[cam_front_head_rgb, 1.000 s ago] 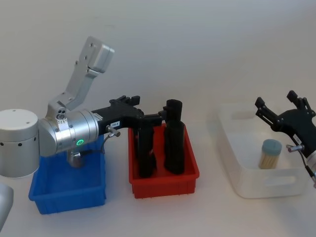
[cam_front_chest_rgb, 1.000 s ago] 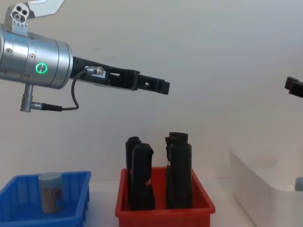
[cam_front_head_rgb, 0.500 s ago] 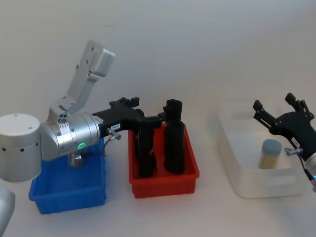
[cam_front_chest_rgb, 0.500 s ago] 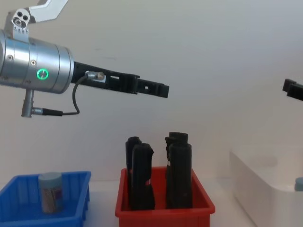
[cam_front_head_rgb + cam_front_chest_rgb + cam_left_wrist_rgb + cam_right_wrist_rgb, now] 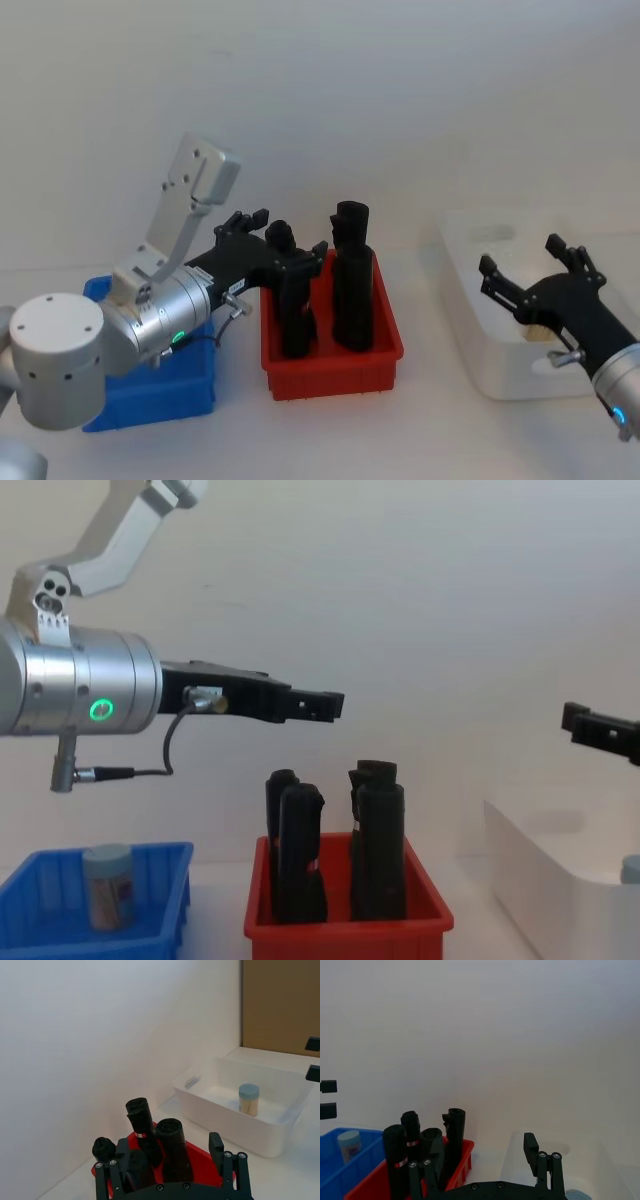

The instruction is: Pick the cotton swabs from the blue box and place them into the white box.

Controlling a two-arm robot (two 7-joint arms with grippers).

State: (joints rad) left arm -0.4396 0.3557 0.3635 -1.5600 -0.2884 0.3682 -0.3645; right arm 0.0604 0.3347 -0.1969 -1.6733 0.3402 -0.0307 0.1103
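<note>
One jar of cotton swabs [image 5: 107, 885] stands in the blue box [image 5: 160, 925] at the left; the right wrist view shows this jar [image 5: 349, 1142] in the blue box [image 5: 335, 1170] too. Another jar [image 5: 248, 1099] stands inside the white box [image 5: 235, 1127] on the right. My left gripper [image 5: 283, 235] hovers open and empty above the red bin, higher than the black cylinders' tops, and points right in the chest view [image 5: 320, 705]. My right gripper [image 5: 520, 255] hangs open and empty over the white box [image 5: 520, 385], covering most of the jar there.
A red bin [image 5: 330, 375] holding several tall black cylinders [image 5: 350, 280] sits between the blue box [image 5: 150, 410] and the white box. The left arm's silver body [image 5: 150, 320] lies over the blue box. A plain wall rises close behind the table.
The left arm sank a little and its gripper turned slightly over the red bin. The right gripper came nearer and lower, now covering the jar in the white box.
</note>
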